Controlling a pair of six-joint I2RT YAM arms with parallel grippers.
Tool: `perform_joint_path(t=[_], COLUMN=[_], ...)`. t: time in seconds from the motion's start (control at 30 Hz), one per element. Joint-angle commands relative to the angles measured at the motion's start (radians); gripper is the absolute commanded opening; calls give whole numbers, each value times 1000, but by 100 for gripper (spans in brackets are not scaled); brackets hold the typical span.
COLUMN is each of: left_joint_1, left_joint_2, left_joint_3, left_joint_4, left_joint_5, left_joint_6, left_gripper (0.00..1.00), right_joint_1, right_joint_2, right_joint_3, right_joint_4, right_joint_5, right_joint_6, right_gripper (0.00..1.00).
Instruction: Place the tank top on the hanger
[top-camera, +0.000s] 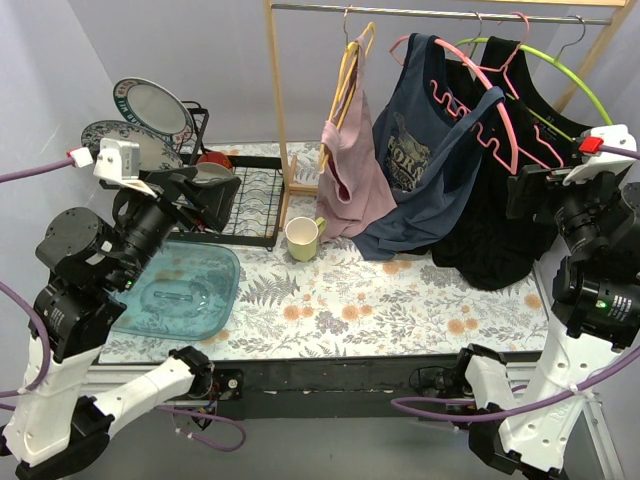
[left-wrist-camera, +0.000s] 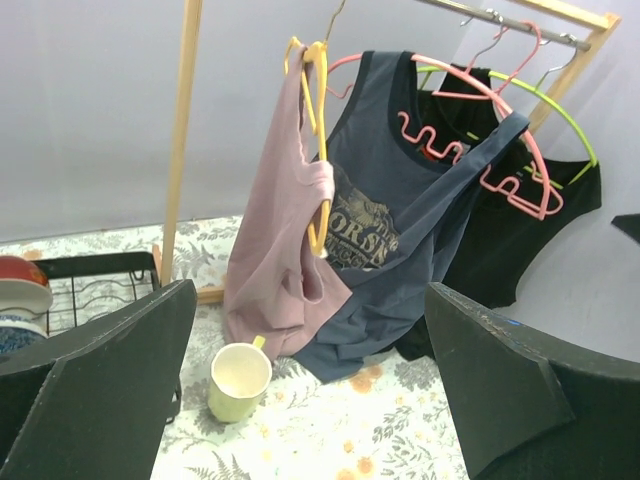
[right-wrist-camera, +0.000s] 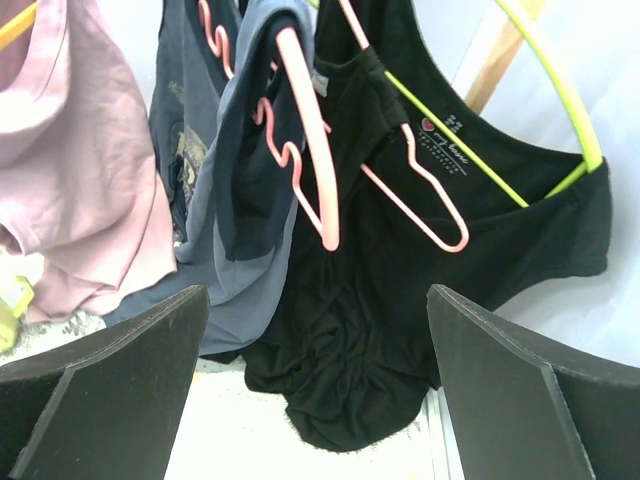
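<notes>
The dusty-pink tank top hangs on the yellow-orange hanger at the left of the rail; its hem rests on the table. It also shows in the left wrist view with the hanger, and at the left edge of the right wrist view. My left gripper is open and empty, raised at the left, well short of the top. My right gripper is open and empty, raised at the right, facing the black top.
A navy printed tank top on a pink wavy hanger and a black top on a lime-green hanger share the rail. A cream mug, a black dish rack with plates and a blue tray stand at the left.
</notes>
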Motion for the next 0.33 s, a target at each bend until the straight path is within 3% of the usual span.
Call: perform_joint_path(t=[0.0, 0.3], left_joint_1=[4, 4], left_joint_2=[11, 5], left_joint_3=[18, 20], left_joint_4=[-56, -68], left_joint_5=[-21, -21], left_joint_6=[20, 18], left_gripper=[98, 98], right_joint_1=[-5, -5], right_joint_2=[3, 21], right_joint_3=[65, 111], right_joint_4=[-14, -30], right_joint_5=[53, 50], right_joint_6=[43, 43], right_gripper=[99, 99])
